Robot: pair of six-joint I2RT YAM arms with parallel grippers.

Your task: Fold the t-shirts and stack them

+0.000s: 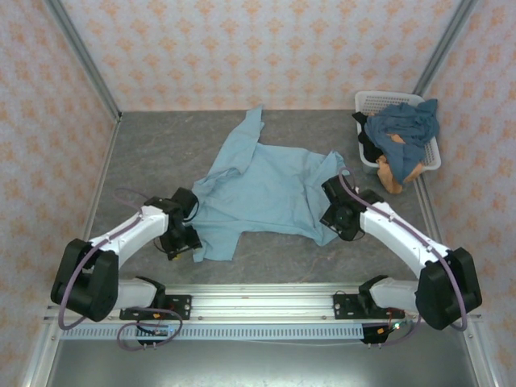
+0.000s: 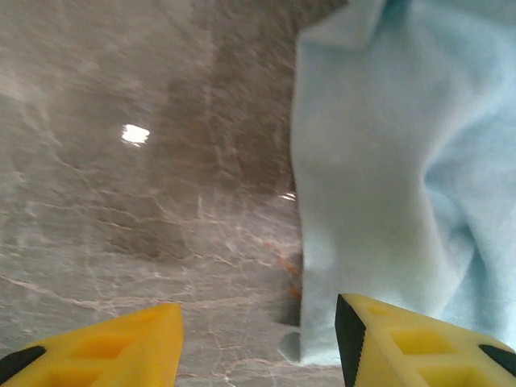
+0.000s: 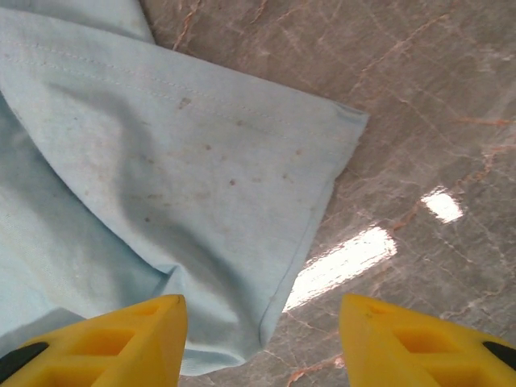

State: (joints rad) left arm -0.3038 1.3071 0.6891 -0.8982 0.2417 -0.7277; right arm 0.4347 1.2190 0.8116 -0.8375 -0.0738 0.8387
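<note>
A light sky-blue t-shirt [image 1: 266,189] lies spread and rumpled on the grey table, one sleeve stretched toward the back. My left gripper [image 1: 184,242] hovers at its near left corner, my right gripper [image 1: 334,219] at its near right corner. In the left wrist view the left gripper [image 2: 258,347] stands open, the shirt's edge [image 2: 403,161] lying just inside the right finger [image 2: 419,343]. In the right wrist view the right gripper [image 3: 262,339] is open above a hemmed corner of the shirt [image 3: 177,161]. A slate-blue t-shirt [image 1: 407,125] and an orange-tan one [image 1: 393,176] are bunched in the basket.
The white lattice basket [image 1: 385,97] stands at the back right by the wall, with cloth spilling over its near rim. Patterned walls close the table on three sides. Bare grey tabletop [image 1: 153,153] lies left of the shirt, and in front of it up to the arms' rail.
</note>
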